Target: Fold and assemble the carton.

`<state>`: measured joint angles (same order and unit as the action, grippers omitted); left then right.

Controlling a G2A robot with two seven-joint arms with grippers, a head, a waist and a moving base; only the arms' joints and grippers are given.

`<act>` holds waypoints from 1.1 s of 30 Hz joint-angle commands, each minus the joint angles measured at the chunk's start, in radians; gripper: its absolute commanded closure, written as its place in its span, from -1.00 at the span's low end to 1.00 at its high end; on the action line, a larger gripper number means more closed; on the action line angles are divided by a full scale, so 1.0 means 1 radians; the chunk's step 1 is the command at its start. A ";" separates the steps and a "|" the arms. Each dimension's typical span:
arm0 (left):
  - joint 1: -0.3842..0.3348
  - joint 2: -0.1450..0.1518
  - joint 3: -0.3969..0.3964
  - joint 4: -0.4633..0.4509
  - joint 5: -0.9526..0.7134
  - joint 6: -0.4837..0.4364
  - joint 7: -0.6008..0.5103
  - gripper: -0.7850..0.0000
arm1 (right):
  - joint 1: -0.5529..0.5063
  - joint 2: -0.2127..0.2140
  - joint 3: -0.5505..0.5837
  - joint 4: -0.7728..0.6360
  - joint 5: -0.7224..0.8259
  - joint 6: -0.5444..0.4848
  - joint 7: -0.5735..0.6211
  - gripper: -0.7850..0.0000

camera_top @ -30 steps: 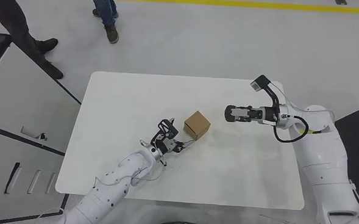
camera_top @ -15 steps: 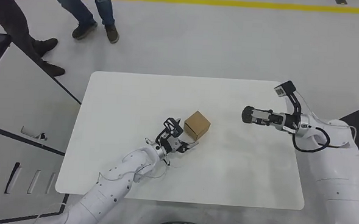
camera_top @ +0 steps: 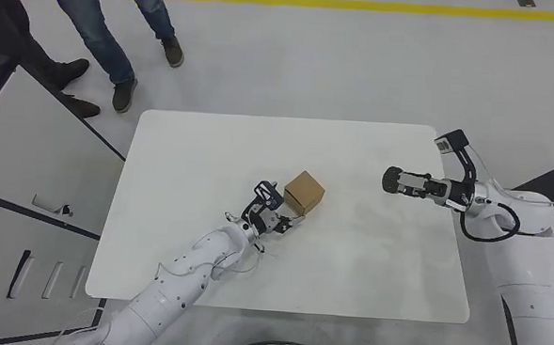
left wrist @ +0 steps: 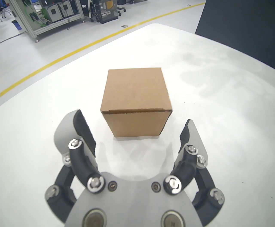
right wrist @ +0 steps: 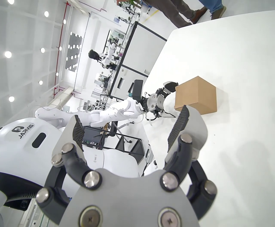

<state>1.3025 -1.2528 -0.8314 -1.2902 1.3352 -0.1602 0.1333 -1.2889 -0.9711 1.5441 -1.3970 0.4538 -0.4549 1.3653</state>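
A small brown carton [camera_top: 304, 191] stands closed as a cube near the middle of the white table [camera_top: 193, 159]. In the left wrist view the carton [left wrist: 136, 103] sits just beyond my left gripper [left wrist: 135, 126], whose fingers [left wrist: 82, 129] are spread wide and hold nothing. From above, the left gripper [camera_top: 282, 217] is right beside the carton's near corner. My right gripper [camera_top: 390, 179] hovers open and empty near the table's right side, well away from the carton [right wrist: 196, 95]. The right wrist view also catches the left gripper [right wrist: 169, 100] next to the carton.
The table's right edge [camera_top: 449, 219] lies under the right arm. A grey cabinet [camera_top: 23, 169] stands off the table's left side. People's legs [camera_top: 105, 32] move on the floor beyond the far edge.
The right gripper has drawn back from the carton toward the table's right edge. The left gripper has edged closer to the carton. The people behind the table have walked left.
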 commanded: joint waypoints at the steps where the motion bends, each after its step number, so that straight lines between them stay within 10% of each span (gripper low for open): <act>1: -0.006 -0.007 0.005 0.022 -0.016 0.012 0.015 -1.00 | 0.000 0.000 0.000 0.000 0.000 0.000 0.000 -1.00; 33: -0.091 -0.089 0.077 0.204 -0.085 -0.010 0.168 -1.00 | 0.000 0.000 0.000 0.000 0.000 0.000 0.000 -1.00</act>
<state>1.2138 -1.3394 -0.7569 -1.0927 1.2499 -0.1692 0.2968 -1.2889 -0.9711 1.5442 -1.3971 0.4537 -0.4548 1.3653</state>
